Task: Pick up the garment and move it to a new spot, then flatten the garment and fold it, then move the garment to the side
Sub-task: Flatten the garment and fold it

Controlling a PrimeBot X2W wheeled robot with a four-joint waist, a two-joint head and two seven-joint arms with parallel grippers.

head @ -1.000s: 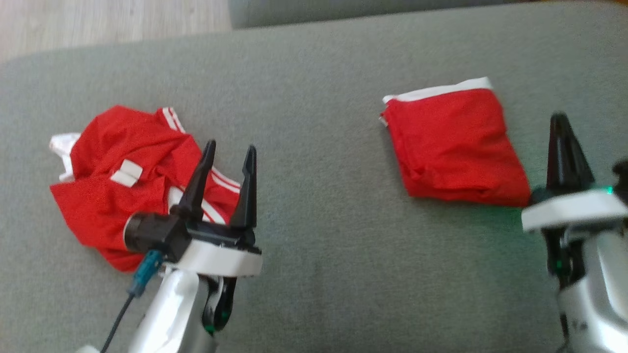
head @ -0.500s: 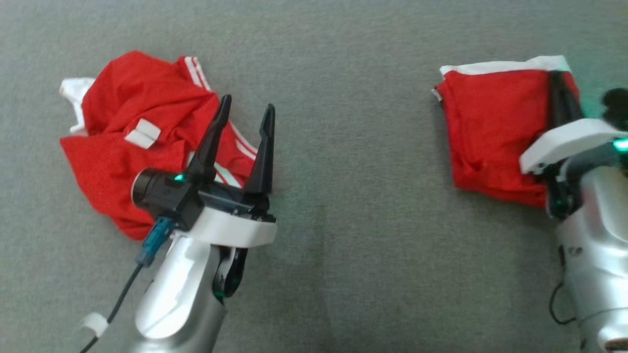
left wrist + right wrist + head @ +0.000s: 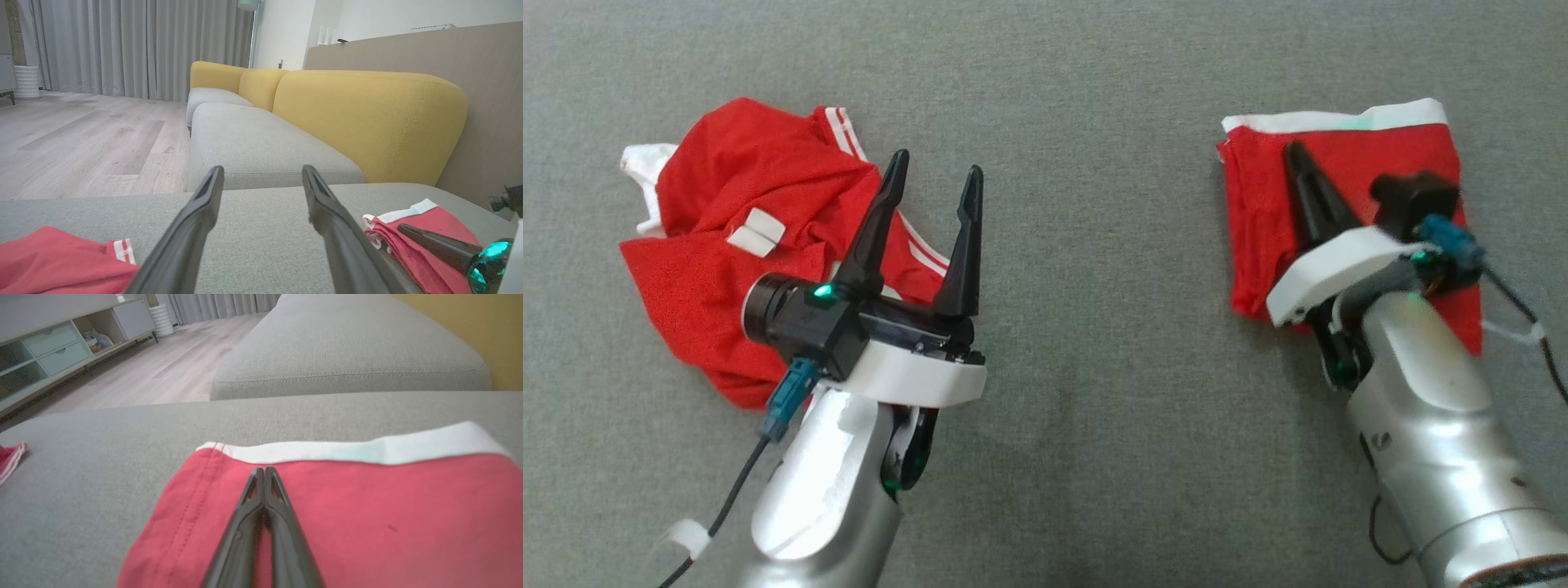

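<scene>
- The grey sofa seat [image 3: 1094, 367] spreads broad and flat under everything; in the left wrist view a yellow backrest [image 3: 367, 122] rises behind it, with a pale wood floor [image 3: 81, 143] off to the side.
- The crumpled red garment [image 3: 735, 188] lies in a loose heap on the robot's left side of the seat, with white stripes along one edge and a white patch showing.
- The folded red garment [image 3: 1258, 212] sits well apart from it on the robot's right, a neat rectangle with its white waistband [image 3: 1339, 120] along the far edge.
- The left gripper [image 3: 937, 163] hangs over the near right edge of the crumpled heap, fingers spread wide with nothing between them.
- The right gripper [image 3: 1294, 151] is over the folded piece, its two fingers pressed tight together and pointing at the waistband. I cannot tell whether the tips touch the cloth; they pinch none of it.
</scene>
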